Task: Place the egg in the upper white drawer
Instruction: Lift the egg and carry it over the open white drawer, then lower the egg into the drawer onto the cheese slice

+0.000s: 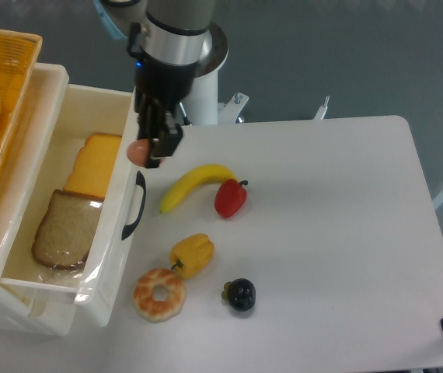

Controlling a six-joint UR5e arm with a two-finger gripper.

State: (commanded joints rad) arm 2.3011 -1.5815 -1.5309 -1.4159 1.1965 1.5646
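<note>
While in gripper (150,149) — egg (137,151) btwn fingers, over drawer (120,186) front.

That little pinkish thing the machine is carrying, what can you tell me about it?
It is a small, smooth, pinkish-tan oval egg, looking slightly shiny and unbroken. Only its left part shows; the rest is hidden between the fingers of the black end effector, which is shut on it. It hangs in the air over the front edge of the deep glossy white plastic drawer, touching nothing else visible.
</note>
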